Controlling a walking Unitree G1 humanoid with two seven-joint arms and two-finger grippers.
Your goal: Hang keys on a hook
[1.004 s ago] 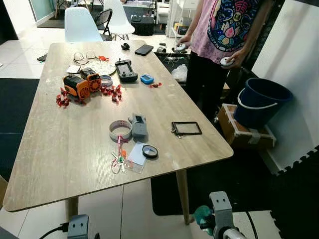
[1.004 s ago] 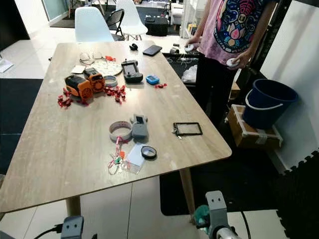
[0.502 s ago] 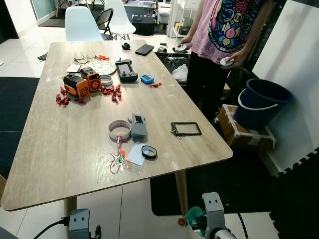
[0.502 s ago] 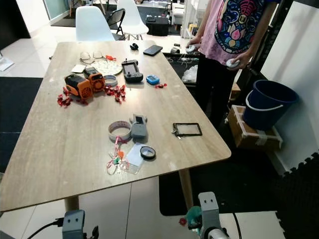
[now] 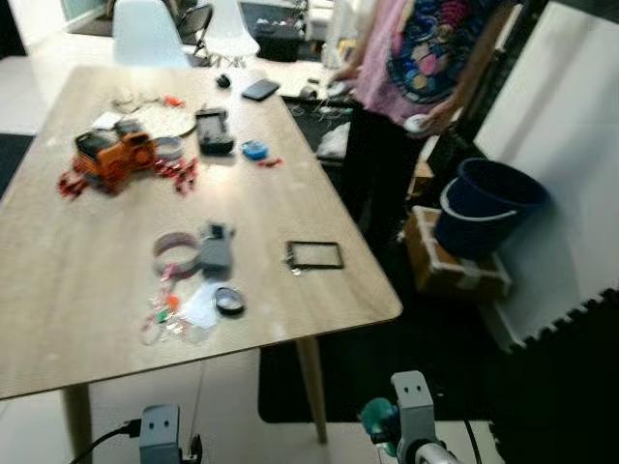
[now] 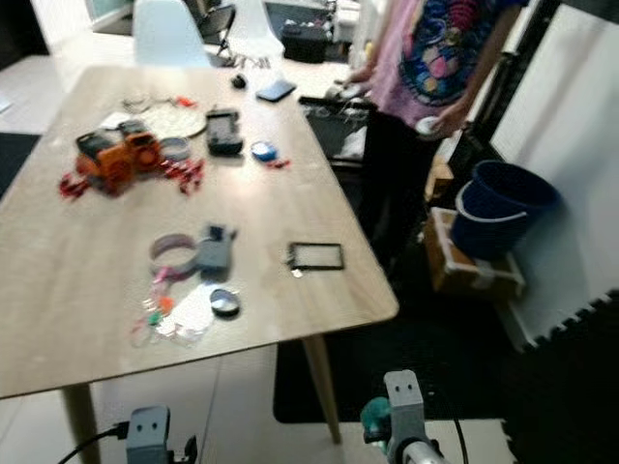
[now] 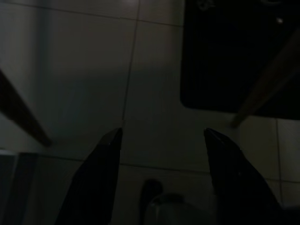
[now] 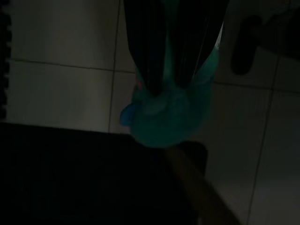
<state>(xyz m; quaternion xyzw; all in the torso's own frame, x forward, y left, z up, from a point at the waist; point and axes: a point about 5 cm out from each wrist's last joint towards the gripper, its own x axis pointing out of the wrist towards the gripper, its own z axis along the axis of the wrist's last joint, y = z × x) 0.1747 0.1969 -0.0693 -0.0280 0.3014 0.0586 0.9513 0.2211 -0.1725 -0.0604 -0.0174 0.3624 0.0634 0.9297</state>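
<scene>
Stage: approach; judged not yet begun, since both arms hang low beside the body below the desk (image 5: pixel 87 290) edge.
Keys: the keys (image 5: pixel 162 314), a small bunch with red and green tags, lie flat on the desk near its front edge, just beside a clear sleeve and a round black lens cap (image 5: pixel 229 302); a tape roll (image 5: pixel 174 253) and a grey device (image 5: pixel 215 249) sit just behind them.
Left claw: the left claw (image 7: pixel 161 140) is released, its 2 fingers spread over bare floor tile; idle, well below and in front of the keys.
Right claw: the right claw (image 8: pixel 173 61) is clenched on a teal soft object (image 8: pixel 171 110), so it is judged not free for the keys.
Relation: keys rest above and ahead of both claws, well apart from each.
Hook: not identifiable in these views.
Person: stands at the desk's far right corner, holding a small white object in each hand.
Image quality: head views blurred.
</scene>
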